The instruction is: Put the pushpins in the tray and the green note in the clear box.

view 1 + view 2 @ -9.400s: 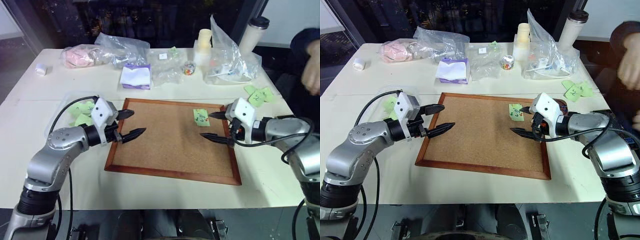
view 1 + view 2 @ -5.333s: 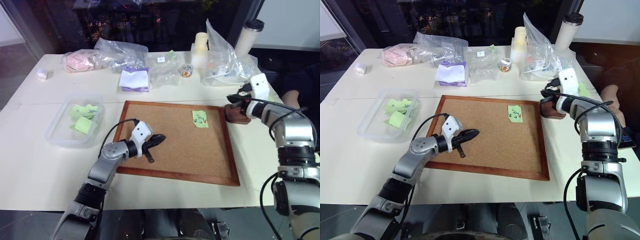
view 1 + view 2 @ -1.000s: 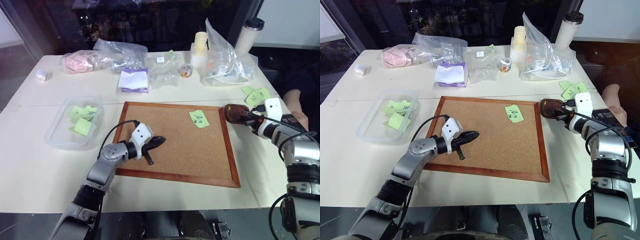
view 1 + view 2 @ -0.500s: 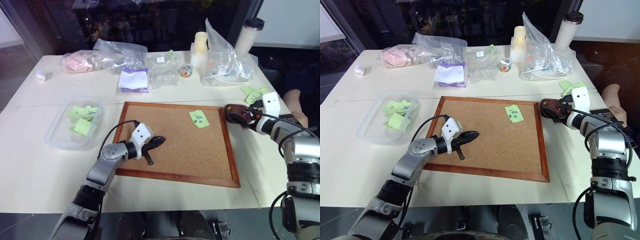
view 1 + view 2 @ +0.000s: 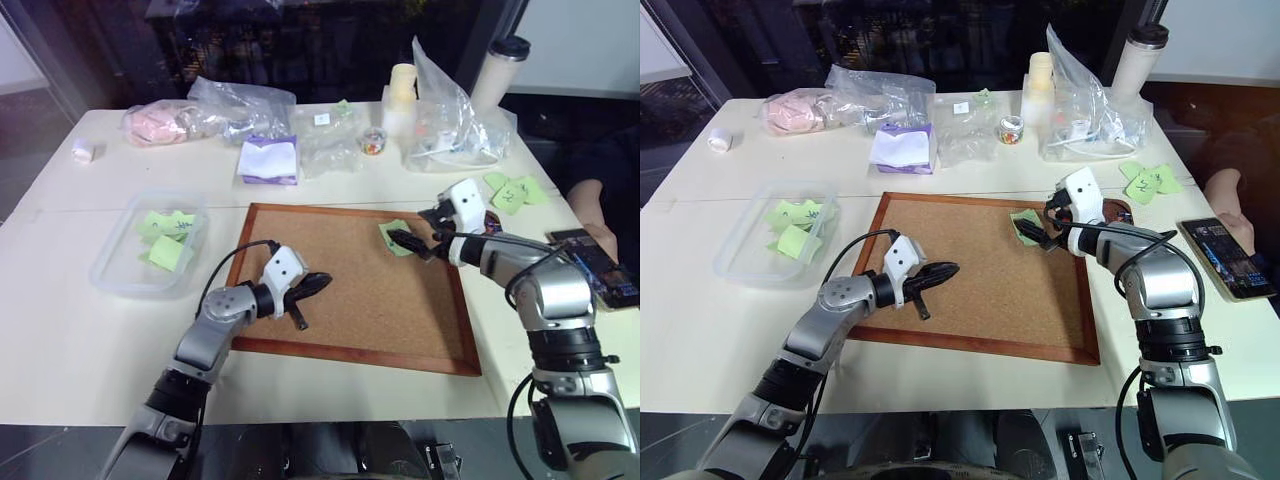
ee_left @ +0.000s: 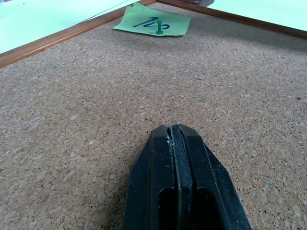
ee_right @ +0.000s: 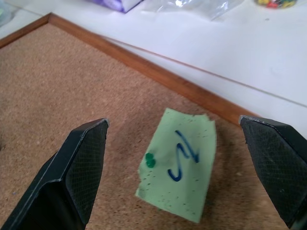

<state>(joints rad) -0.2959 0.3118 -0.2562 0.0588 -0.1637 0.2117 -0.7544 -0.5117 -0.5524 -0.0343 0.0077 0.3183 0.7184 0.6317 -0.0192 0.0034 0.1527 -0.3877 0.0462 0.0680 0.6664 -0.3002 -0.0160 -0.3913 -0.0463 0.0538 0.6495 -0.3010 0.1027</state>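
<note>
Right hand poised over the last pinned note

You have the clear box [image 5: 148, 240] on the bench far left, your left hand [image 5: 313, 283] pressed together mid cork board [image 5: 350, 290], right hand [image 7: 177, 158] spread above the green note [image 7: 180, 163]. Its green pushpin [image 7: 150, 161] likely needs pulling first.

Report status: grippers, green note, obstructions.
Right gripper open, poised over green note on cork board. Left gripper shut, empty. Green pushpin pins the note.
</note>
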